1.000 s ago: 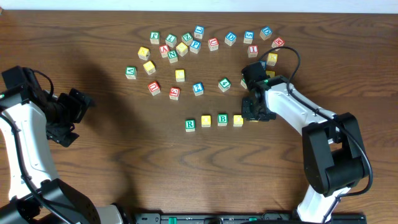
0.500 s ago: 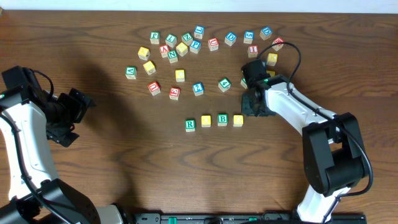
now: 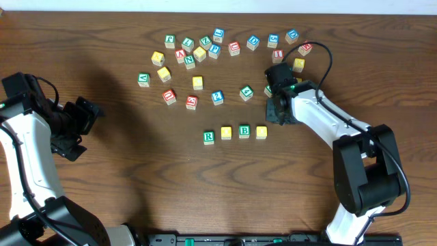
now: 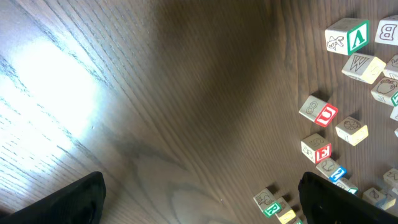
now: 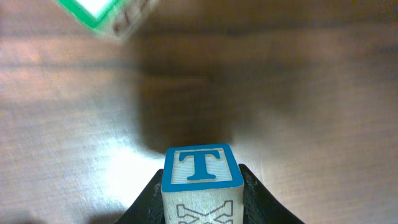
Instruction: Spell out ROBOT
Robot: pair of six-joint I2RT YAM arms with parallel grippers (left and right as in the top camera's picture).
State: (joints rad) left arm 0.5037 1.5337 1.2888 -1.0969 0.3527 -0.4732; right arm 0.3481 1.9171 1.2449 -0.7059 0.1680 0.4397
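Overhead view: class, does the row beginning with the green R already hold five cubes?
No, it holds four: green R, a yellow cube, green B, another yellow cube.

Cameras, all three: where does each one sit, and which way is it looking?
Overhead: fixed above the table, looking straight down; shows the left arm, right arm, loose cubes and a row starting with the R cube.
Left wrist: on the left arm, facing down across the wood toward the cubes; the open left gripper edges the bottom corners.
Right wrist: on the right arm, low over the table; the right gripper clamps the T cube.
Shared: overhead and left wrist both show the R cube.
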